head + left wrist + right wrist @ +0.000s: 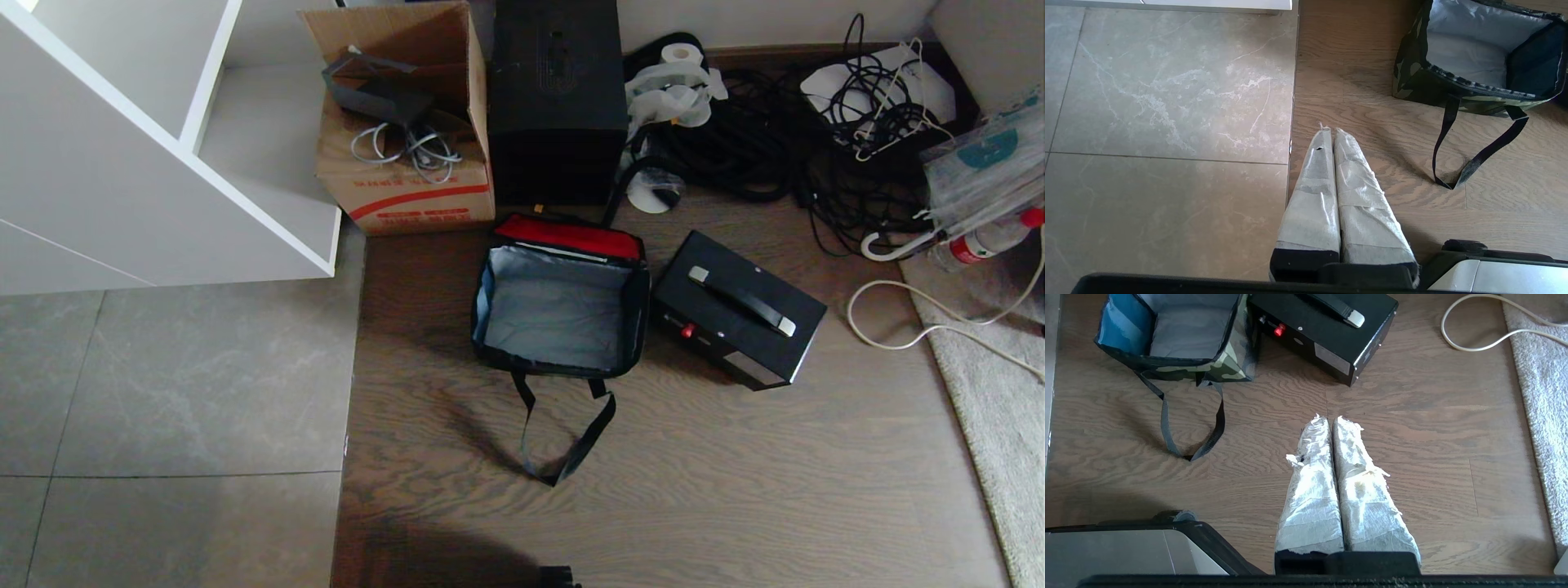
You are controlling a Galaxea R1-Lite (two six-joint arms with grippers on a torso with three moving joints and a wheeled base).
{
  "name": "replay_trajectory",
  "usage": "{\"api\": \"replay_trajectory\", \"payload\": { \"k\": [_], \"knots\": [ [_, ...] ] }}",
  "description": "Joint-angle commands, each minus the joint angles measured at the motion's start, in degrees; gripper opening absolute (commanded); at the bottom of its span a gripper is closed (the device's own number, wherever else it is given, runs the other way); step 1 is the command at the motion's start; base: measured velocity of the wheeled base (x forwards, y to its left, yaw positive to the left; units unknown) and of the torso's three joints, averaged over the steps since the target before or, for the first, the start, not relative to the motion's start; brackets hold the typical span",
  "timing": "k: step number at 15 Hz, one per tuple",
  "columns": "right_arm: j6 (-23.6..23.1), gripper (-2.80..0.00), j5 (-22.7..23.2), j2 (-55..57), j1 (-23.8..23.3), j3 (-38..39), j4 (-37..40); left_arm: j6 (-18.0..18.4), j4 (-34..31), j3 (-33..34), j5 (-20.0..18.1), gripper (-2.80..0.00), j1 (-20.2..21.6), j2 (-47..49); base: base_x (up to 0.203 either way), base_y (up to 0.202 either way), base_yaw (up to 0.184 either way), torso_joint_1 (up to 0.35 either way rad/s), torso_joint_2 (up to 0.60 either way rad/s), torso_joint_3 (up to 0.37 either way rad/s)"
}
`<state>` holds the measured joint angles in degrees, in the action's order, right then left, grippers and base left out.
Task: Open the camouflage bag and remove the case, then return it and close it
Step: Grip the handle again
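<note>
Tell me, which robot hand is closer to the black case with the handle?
Right. The right gripper hangs shut over bare wood in front of the case. The left gripper, also shut, hangs short of the open camouflage bag, at the tile edge.

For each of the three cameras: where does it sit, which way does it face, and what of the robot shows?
Head view: high up, facing down at the open camouflage bag and the case beside it on the floor; neither arm shows.
Left wrist view: behind the shut left pincer, facing the floor, bag beyond.
Right wrist view: behind the shut right pincer, facing the bag and case.
All three views share the bag.
</note>
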<state>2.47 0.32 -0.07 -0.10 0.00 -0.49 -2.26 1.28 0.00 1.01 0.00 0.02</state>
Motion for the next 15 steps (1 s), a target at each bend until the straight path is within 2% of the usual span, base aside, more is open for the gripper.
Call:
{"api": "replay_trajectory", "payload": {
  "k": [1,15],
  "knots": [
    [0.0,-2.80,0.0,0.1,0.0,0.0,0.0,0.0,0.0,0.5,0.0,-2.80,0.0,0.0,0.000,0.000,0.000,0.000,0.00,0.000],
    [0.2,-2.80,-0.1,0.1,-0.1,0.0,-0.1,0.0,0.0,0.5,0.0,-2.80,0.0,0.0,0.000,0.000,0.000,0.000,0.00,0.000]
  ]
}}
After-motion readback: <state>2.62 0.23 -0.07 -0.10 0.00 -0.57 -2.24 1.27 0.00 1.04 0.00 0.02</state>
